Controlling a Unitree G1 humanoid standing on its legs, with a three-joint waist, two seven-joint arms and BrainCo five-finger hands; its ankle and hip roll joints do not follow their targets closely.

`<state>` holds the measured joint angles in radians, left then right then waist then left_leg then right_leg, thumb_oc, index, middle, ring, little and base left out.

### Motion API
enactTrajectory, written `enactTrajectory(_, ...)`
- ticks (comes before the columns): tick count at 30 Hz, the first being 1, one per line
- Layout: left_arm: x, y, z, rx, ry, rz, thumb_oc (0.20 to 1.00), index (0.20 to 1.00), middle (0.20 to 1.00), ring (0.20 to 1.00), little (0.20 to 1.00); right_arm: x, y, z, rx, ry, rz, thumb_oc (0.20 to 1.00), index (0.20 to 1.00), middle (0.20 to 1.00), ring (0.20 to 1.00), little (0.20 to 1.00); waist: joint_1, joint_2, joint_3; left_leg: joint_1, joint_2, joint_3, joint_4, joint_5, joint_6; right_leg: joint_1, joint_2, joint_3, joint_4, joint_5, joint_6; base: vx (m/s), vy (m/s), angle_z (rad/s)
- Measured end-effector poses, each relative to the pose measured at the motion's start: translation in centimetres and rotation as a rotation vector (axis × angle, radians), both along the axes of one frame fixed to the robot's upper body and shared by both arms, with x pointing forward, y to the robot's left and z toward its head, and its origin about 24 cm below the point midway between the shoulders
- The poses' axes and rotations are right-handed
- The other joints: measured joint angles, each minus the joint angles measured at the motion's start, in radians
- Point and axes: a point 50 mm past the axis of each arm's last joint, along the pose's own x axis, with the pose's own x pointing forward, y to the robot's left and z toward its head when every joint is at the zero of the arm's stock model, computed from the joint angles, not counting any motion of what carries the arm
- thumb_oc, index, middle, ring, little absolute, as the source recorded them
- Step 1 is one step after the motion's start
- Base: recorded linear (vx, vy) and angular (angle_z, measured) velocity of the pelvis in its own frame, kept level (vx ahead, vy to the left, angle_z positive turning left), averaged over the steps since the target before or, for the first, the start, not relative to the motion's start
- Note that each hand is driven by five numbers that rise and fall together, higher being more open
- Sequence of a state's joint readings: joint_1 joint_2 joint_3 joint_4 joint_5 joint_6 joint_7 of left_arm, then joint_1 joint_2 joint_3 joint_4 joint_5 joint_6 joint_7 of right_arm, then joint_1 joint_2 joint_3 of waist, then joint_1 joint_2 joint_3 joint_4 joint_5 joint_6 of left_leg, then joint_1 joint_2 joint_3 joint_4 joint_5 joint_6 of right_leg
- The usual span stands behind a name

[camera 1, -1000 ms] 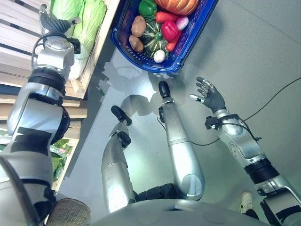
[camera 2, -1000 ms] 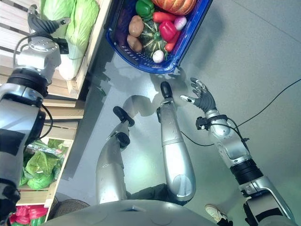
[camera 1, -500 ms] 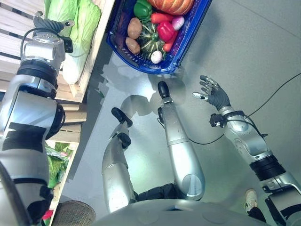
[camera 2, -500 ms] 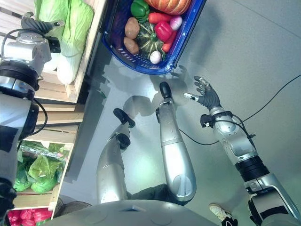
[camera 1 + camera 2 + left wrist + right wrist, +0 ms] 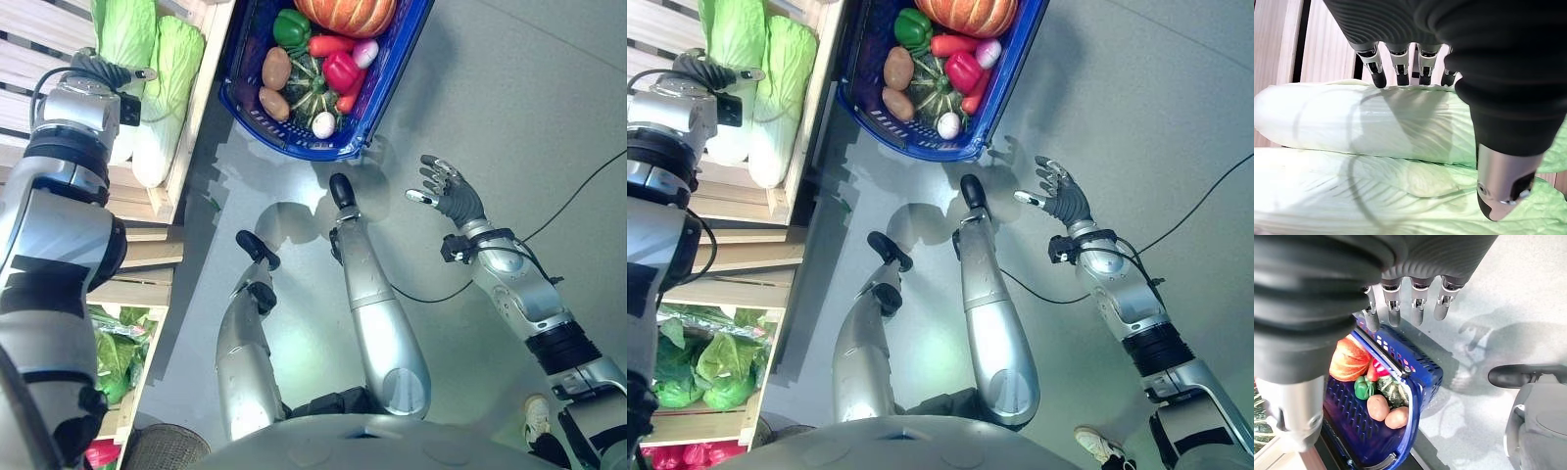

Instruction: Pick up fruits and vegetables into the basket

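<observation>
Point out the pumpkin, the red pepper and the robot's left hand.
pumpkin [image 5: 345,14]: left eye view, on its orange rind.
red pepper [image 5: 339,70]: left eye view, mid-body.
left hand [image 5: 1498,63]: left wrist view, dark ribbed cover.

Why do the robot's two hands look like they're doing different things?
The left hand hangs over pale green cabbages in a wooden crate; the right hand is above bare floor beside the blue basket. Left fingers point at cabbage, right ones at nothing. Both are open and hold nothing.
</observation>
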<state>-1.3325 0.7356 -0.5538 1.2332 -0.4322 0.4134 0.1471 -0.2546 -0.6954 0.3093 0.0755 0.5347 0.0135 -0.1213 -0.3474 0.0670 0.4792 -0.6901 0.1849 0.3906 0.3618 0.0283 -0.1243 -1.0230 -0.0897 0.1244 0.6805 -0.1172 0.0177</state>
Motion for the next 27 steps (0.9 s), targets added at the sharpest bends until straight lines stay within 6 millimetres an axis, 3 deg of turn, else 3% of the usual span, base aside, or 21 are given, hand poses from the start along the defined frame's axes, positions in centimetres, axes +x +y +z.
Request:
enactTrajectory(18, -0.7, 1.2, -0.2, -0.229, -0.069, -0.028, 1.000, 1.000, 1.000, 1.000, 1.000, -0.2, -0.1, -0.4, 0.000, 0.024, 0.010, 1.000, 1.000, 1.000, 1.000, 1.000, -0.006, -0.003, -0.007, -0.001, -0.001, -0.002, 0.018, -0.017, 0.006, 0.012, -0.001, 0.001, -0.006, -0.001, 0.002, 0.00, -0.006, 0.00)
enactTrajectory(27, -0.9, 1.5, -2.3, -0.240, -0.034, -0.022, 1.000, 1.000, 1.000, 1.000, 1.000, -0.4, 0.0, -0.7, 0.035, 0.036, 0.010, 1.000, 1.000, 1.000, 1.000, 1.000, -0.009, -0.006, -0.056, -0.006, 0.005, -0.003, 0.023, -0.030, 0.003, 0.015, 0.004, -0.003, -0.018, 0.001, -0.001, 0.00, -0.037, -0.02)
